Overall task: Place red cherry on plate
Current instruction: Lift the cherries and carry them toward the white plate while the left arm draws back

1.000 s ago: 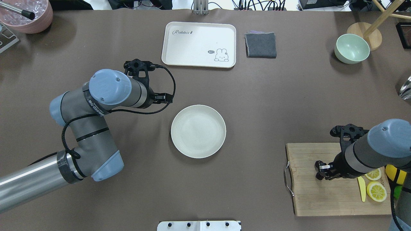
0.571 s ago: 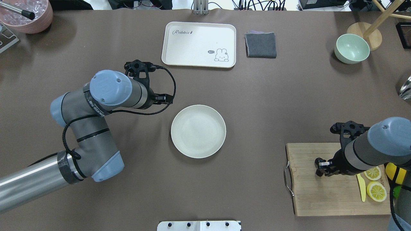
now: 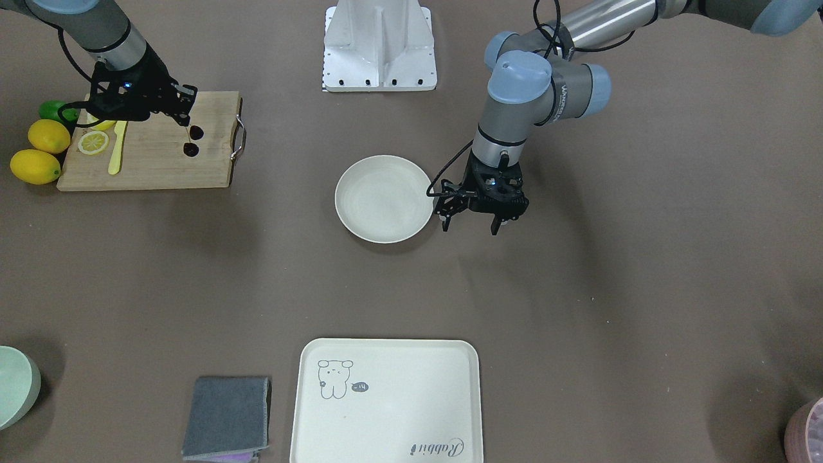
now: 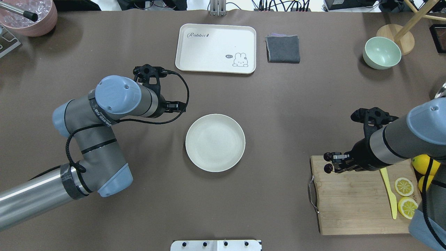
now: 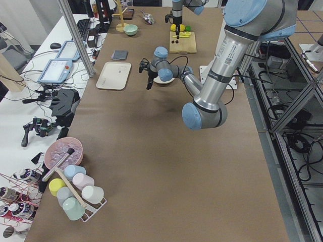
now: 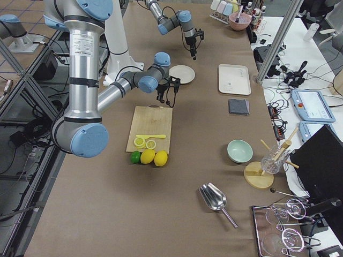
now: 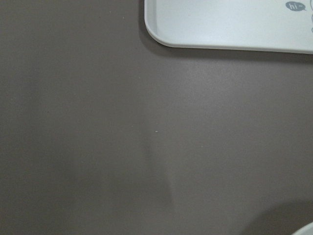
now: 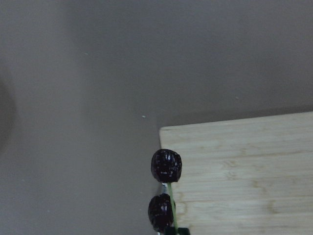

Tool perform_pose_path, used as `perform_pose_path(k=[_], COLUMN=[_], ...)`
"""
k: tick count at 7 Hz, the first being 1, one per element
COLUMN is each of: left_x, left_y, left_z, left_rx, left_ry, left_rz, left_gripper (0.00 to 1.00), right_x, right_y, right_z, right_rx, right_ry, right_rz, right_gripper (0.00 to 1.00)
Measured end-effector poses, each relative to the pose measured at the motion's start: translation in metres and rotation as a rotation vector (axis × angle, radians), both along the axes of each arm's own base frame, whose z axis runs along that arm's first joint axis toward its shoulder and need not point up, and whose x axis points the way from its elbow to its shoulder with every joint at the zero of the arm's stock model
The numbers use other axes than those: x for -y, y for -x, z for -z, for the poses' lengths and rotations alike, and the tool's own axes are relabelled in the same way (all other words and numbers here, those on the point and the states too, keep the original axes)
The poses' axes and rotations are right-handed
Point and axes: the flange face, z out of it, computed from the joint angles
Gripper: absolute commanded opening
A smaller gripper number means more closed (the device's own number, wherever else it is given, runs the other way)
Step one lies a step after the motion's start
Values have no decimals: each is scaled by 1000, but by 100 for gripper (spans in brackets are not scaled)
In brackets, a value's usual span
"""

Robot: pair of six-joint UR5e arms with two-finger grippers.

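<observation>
While your right gripper (image 4: pixel 333 162) is pinched shut on the stems of the red cherry (image 8: pixel 166 165), both fruits dangle just below its fingertips, above the corner of the cutting board (image 4: pixel 352 205) beneath it. You're in the carry step, by my reading. Next, travel toward the plate (image 4: pixel 215 142), well apart from this gripper, and lower before releasing. Beyond the plate, your left gripper (image 3: pixel 471 222) hangs wide open, holding nothing.

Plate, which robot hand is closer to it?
Left. The left hand hovers beside the plate; the right hand is far off over the cutting board, holding the cherries.
</observation>
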Motion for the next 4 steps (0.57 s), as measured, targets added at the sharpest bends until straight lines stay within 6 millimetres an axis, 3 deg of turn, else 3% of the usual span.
perform_pose_path(k=[2, 4], left_x=[9, 30], left_y=[20, 57], left_z=[-24, -55], left_rx=[36, 74], left_ry=[-12, -11], left_rz=[40, 85], left_gripper=[98, 98], right_x=[35, 62], right_y=[49, 110], right_z=[72, 139], right_rx=[28, 25], right_ry=[-40, -94], right_rz=[-27, -51], right_gripper=[0, 0])
